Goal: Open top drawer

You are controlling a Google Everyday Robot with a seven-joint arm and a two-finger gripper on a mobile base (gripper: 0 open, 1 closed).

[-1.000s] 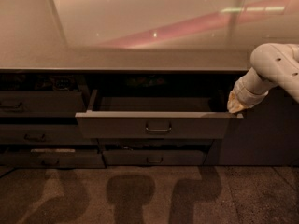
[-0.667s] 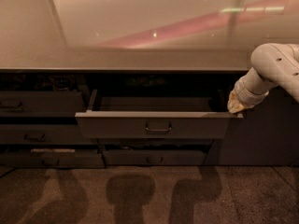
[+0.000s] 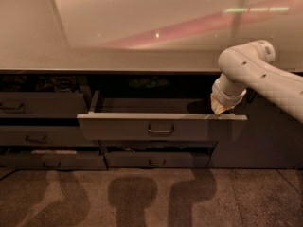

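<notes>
Beneath the front edge of a pale, glossy surface (image 3: 142,60), a bank of dark grey drawers lines the cabinet. Under the surface's left end, a narrower drawer front (image 3: 42,105) sits back in the cabinet. Below it, a bottom-left drawer (image 3: 52,161) appears slightly ajar, with something pale along its top.

Below the middle of the front edge, the top drawer (image 3: 123,126) stands drawn out toward the room. Its wide front panel is well proud of its neighbours and its tray lies in deep shadow behind. The loop handle (image 3: 161,129) at the panel's centre hangs free, with nothing on it. A lower drawer (image 3: 156,160) beneath it is slightly open.

Toward the surface's right end, a white arm (image 3: 265,74) reaches down from the right. It sets the tool (image 3: 218,107) at the right-hand end of the open drawer, just behind the top rim of the front panel. The tool is closed; whether it is gripping the rim cannot be told from here.

The opening looks largely accomplished, though how much travel remains is not clear. If more is wanted, the next move calls for a straight pull outward, kept even because the tool works from one end, not the centre. If not, the tool needs to lift clear of the rim without nudging the drawer back.
</notes>
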